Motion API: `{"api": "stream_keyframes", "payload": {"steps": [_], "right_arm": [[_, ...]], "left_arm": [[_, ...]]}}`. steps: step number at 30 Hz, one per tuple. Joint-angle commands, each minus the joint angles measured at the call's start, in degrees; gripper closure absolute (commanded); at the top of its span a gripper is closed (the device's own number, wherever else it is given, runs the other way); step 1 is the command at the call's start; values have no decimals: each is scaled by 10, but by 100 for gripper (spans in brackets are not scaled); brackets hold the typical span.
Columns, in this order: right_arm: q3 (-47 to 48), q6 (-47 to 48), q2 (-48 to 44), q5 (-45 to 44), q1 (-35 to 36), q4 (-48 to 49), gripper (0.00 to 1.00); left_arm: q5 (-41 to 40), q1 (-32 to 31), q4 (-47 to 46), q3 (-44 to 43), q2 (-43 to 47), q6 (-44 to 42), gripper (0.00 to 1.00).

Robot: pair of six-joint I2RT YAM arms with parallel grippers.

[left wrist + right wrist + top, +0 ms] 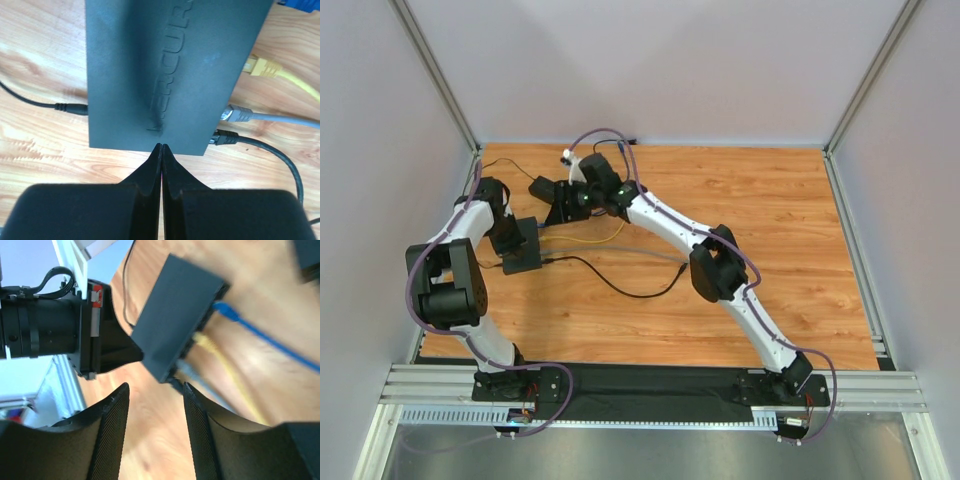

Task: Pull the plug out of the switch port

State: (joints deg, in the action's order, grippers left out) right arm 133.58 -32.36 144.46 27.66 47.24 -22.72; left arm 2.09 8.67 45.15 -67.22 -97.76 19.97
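Observation:
The switch (527, 256) is a flat matte-black box at the left of the wooden table. In the left wrist view it (165, 65) has a yellow plug (260, 66), a grey plug (237, 114) and a black plug (225, 137) in its right edge. My left gripper (161, 146) is shut, its tips at the switch's near edge. My right gripper (155, 387) is open and empty, just short of the switch's (175, 325) socket corner. Its right fingertip (189, 390) is well away from the black plug (176, 385). A blue cable (250, 330) is plugged in too.
Yellow (590, 240), grey (630, 250) and black (620, 285) cables run right from the switch across the table. A thin black lead (70, 107) enters the switch's left edge. Both arms crowd the back left; grey walls and metal posts enclose the table.

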Motion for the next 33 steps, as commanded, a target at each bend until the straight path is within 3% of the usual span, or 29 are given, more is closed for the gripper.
{"api": "stream_keyframes", "payload": {"steps": [1, 3, 8, 22, 33], "right_arm": [[52, 134, 31, 75, -10, -106, 51], [-11, 134, 11, 102, -10, -39, 53], [-7, 130, 27, 137, -2, -9, 55], [41, 109, 95, 102, 36, 15, 56], [23, 128, 47, 63, 19, 6, 54]], "left_arm": [[26, -1, -14, 2, 19, -12, 100], [31, -1, -13, 2, 15, -11, 100], [40, -1, -16, 5, 18, -9, 100], [51, -1, -16, 11, 16, -7, 100], [56, -1, -16, 13, 17, -7, 100]]}}
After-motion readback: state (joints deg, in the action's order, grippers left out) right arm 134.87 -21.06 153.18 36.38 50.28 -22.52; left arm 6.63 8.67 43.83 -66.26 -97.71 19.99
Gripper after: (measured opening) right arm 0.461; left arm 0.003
